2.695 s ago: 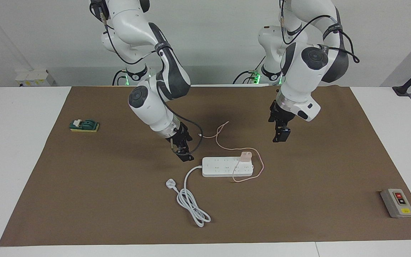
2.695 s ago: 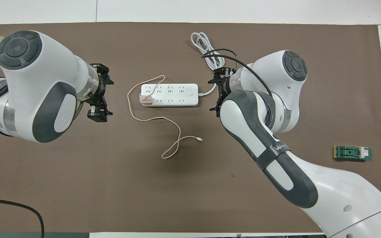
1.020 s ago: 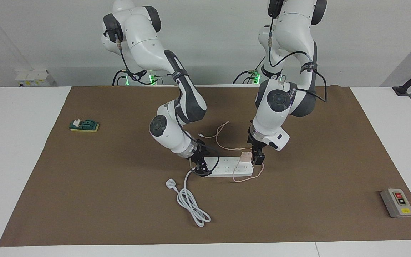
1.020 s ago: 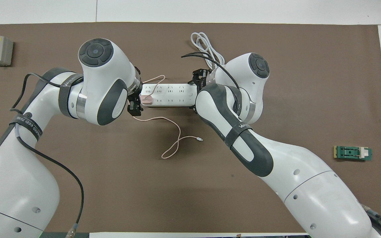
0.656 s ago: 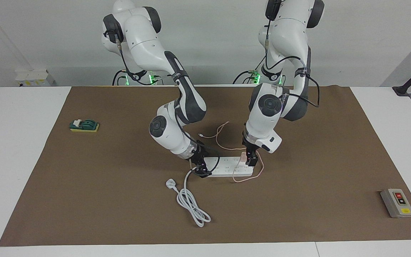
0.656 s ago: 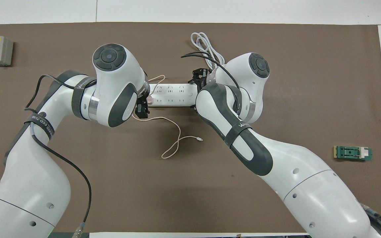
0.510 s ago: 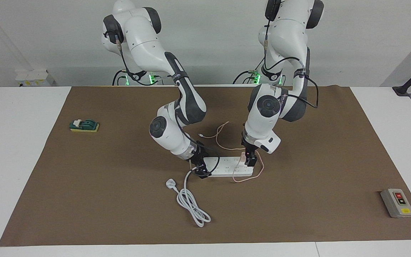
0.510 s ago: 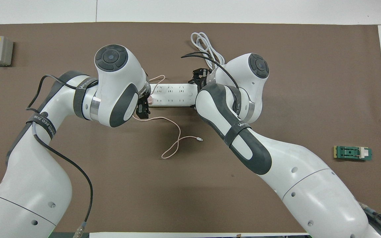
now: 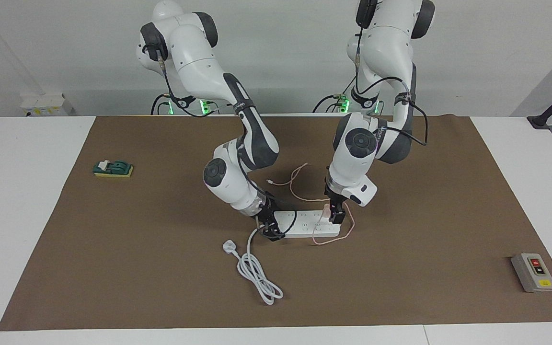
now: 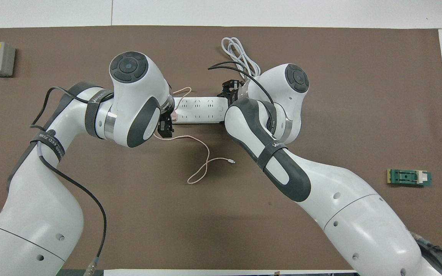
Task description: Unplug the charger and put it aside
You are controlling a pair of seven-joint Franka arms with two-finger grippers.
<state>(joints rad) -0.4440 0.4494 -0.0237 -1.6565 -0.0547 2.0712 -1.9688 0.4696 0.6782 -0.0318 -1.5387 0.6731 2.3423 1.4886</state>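
My left claw is down at the charger, fingers spread wide, one either side of the pink cube as far as I can tell, not closed on it yet. Charger is plugged into the power strip at the end toward my left arm's side of the worktop, strip lying mid-mat, well away from all edges. Its pink cable loops off the strip on the brown mat, tiny connector lying nearer my base.

My right claw is down on the strip's other end, by the white cord exit; looks like it's pinning the strip. Those fingers are apart.

Step in hand: grasp approach done, squeeze pending. Judgement: next I need to close the left claw firmly on the cube's sides, then pull straight up off the socket while the right claw keeps the strip down. Tilted pull would likely drag the strip or slip off. After that, carry it to open mat toward my left arm's edge and set it down, cable trailing.

White plug with coiled cord lies toward the worktop edge away from me. Grey switch box and green block sit near opposite ends, untouched.
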